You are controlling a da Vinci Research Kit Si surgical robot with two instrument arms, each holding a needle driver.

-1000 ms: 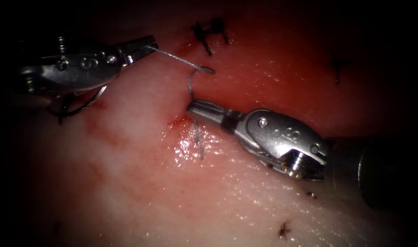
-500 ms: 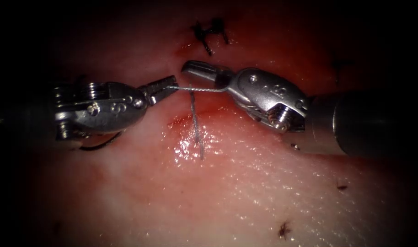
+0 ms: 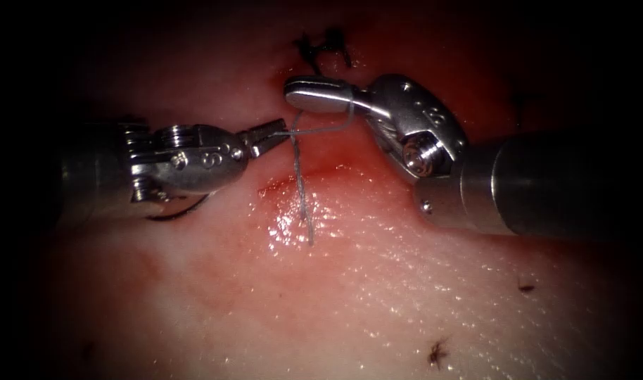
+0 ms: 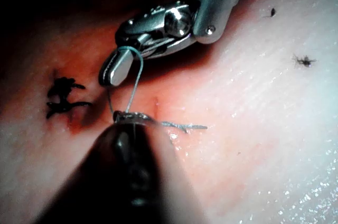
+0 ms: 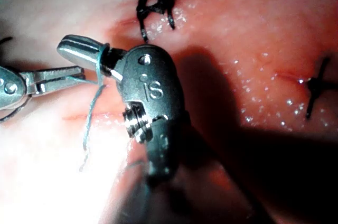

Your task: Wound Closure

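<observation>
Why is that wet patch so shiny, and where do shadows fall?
Endoscope view: lamp glare on wet tissue beside the thread; edges dark. Right wrist view: right pincer, shut, thread looped round it, shadows the tissue. Left pincer holds thread; needle lies under it, seemingly out of the tissue.

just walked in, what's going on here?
Bench suturing on the tissue. The left tool is shut on the thread, which wraps around the right tool; its jaws look shut and empty. A free thread end lies over the cut. The needle curves under the left tool, left of the cut. A finished stitch sits above.
</observation>
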